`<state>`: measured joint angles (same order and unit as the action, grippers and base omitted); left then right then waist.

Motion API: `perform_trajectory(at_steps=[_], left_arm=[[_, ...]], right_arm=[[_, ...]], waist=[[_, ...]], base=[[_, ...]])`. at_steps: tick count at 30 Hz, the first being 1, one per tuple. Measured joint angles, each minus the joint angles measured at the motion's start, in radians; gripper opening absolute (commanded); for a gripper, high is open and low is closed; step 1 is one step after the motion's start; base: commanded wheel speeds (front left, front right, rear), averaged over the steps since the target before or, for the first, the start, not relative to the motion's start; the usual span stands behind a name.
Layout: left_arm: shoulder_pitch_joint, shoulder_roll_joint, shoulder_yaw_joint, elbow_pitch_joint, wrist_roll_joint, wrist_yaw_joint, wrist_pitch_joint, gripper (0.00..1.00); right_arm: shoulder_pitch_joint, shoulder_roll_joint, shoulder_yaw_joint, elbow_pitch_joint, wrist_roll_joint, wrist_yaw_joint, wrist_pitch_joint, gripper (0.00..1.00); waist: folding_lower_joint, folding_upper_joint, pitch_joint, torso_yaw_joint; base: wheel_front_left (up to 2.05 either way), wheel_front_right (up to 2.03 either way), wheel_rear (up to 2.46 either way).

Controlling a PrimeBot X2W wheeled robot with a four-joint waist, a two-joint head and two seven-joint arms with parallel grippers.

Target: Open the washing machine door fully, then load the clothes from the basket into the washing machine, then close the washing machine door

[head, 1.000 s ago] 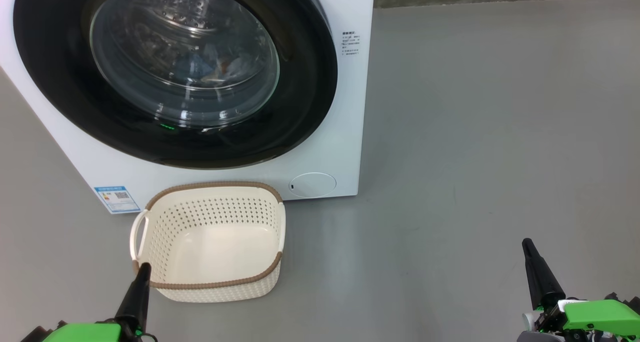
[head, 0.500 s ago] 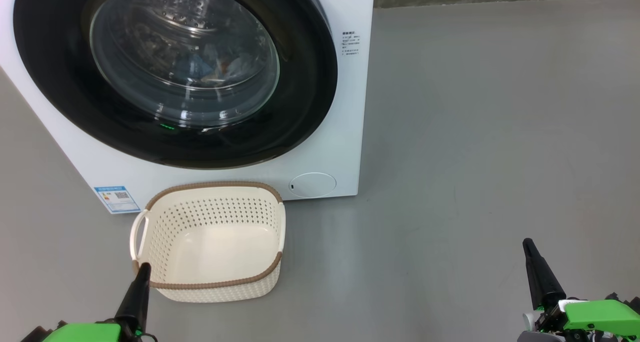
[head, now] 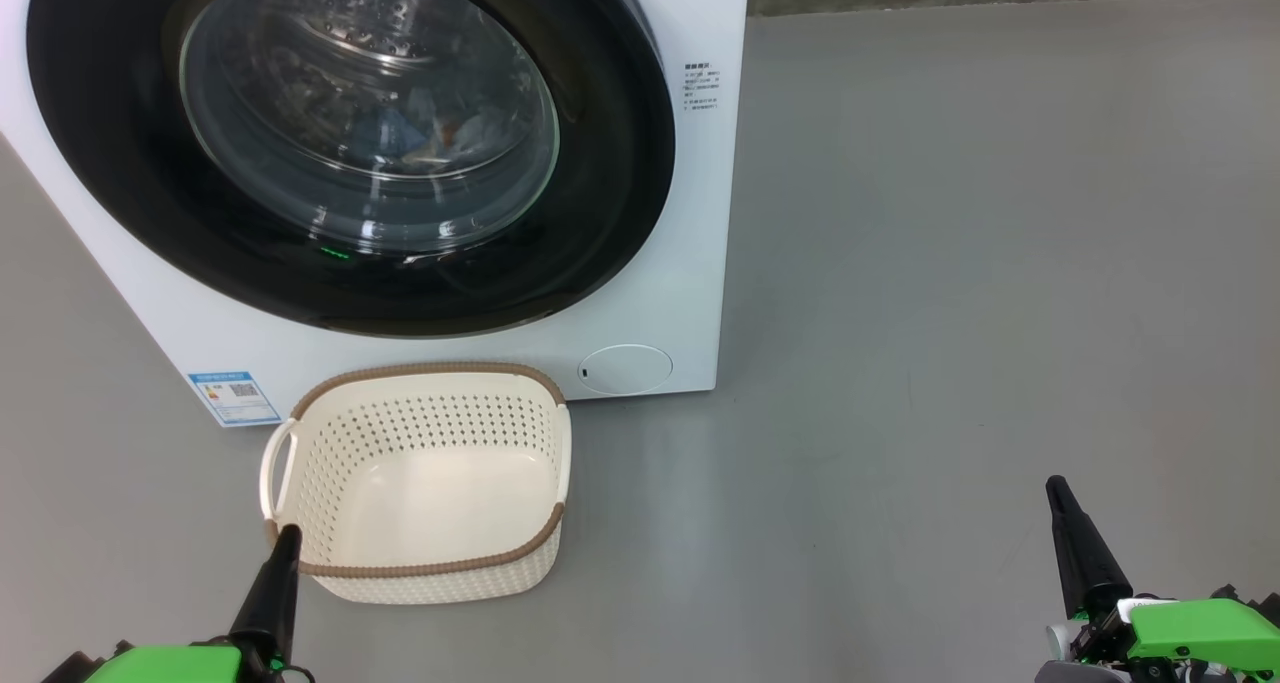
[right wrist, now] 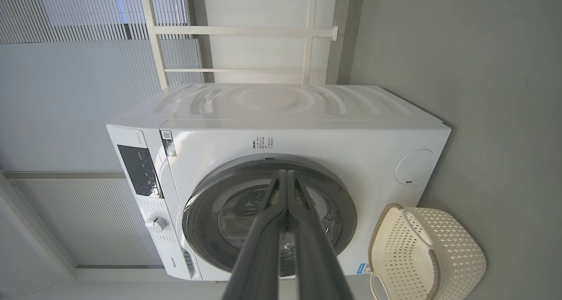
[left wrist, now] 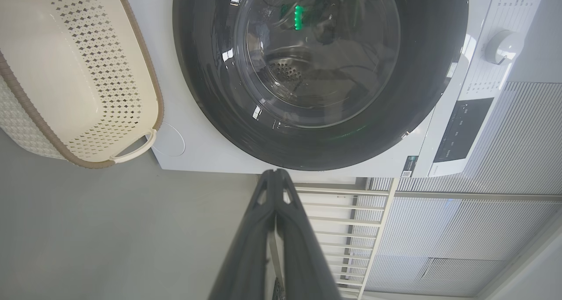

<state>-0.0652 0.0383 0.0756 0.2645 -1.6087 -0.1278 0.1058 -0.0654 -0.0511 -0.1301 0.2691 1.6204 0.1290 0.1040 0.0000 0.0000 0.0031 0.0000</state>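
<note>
The washing machine stands on the grey floor. Its large round washing machine door lies flat against the white front, the black rim closed around the clear glass bowl. Through that glass the perforated steel drum shows, and low inside it sits a small bundle of the clothes, seen as a patch of light blue with a touch of orange; the reflections hide any finer detail. Just before the machine, under the door and between the blue energy label and the small round white flap, the basket rests upright on the floor. Its smooth cream bottom and perforated walls are bare, and one white handle faces the robot's left. The left gripper rises from the lower left of the head view with its two dark fingers pressed together into a single point. That point overlaps the basket's near left corner there, while the left wrist view shows the basket off to one side of the fingers and apart from them. The right gripper hangs over open floor well to the right of the machine and the basket, its fingers likewise pressed tip to tip around no object.
</note>
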Motion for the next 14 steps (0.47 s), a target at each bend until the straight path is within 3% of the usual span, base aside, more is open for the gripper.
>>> perform_trajectory(at_steps=[14], left_arm=[[0.000,0.000,0.001,0.000,0.000,0.000,0.000,0.00]], right_arm=[[0.000,0.001,-0.001,0.000,0.000,0.000,0.000,0.00]], waist=[[0.0000,0.0000,0.000,0.000]], base=[[0.00,0.00,0.00]])
